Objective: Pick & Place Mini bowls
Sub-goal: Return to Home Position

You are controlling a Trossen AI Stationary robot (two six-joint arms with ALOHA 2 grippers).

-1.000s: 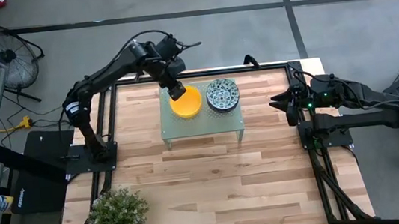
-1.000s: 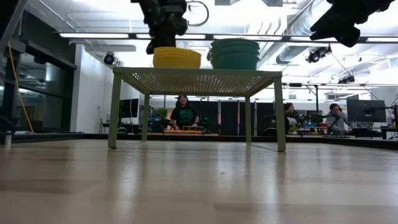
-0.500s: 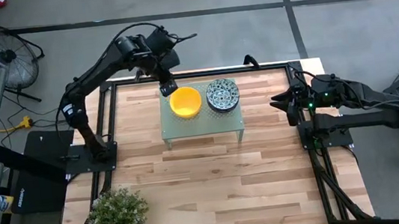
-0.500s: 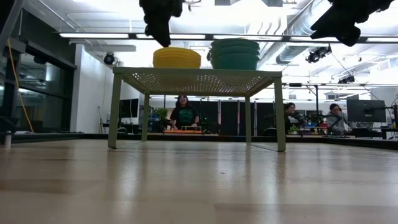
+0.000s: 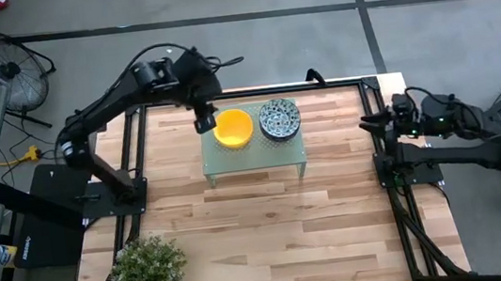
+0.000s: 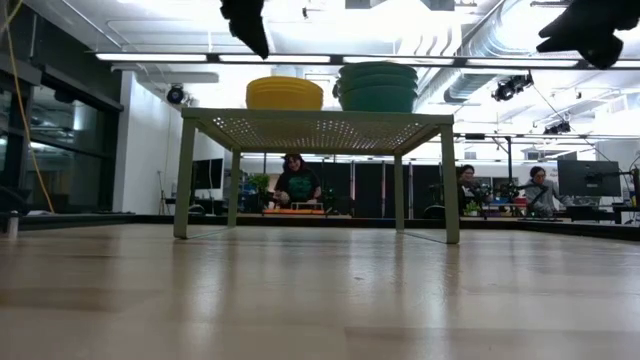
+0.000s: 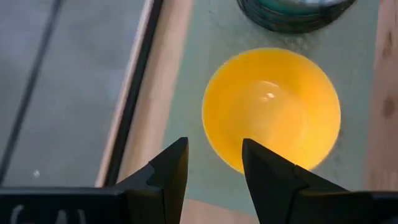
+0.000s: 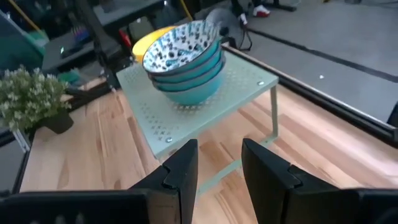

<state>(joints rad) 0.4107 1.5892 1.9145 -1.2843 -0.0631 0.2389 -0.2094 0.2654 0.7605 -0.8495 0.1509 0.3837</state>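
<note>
Sitting nested on the pale green stand point(image 5: 253, 159), the yellow bowls point(image 5: 232, 127) form one stack just beside the empty, spread left pincer point(image 5: 202, 124), with the patterned bowls point(image 5: 279, 118) stacked on their far side from that pincer, while the right pincer point(image 5: 365, 125), also spread, hovers well apart at the desk point(image 5: 260, 224) edge.

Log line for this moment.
left gripper open, above stand's left edge | right gripper open, table's right edge | yellow bowls, blue bowls stacked there

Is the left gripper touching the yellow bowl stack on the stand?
Apart. In the low view the left gripper hangs above the yellow bowl stack, with bright background showing between them.
</note>
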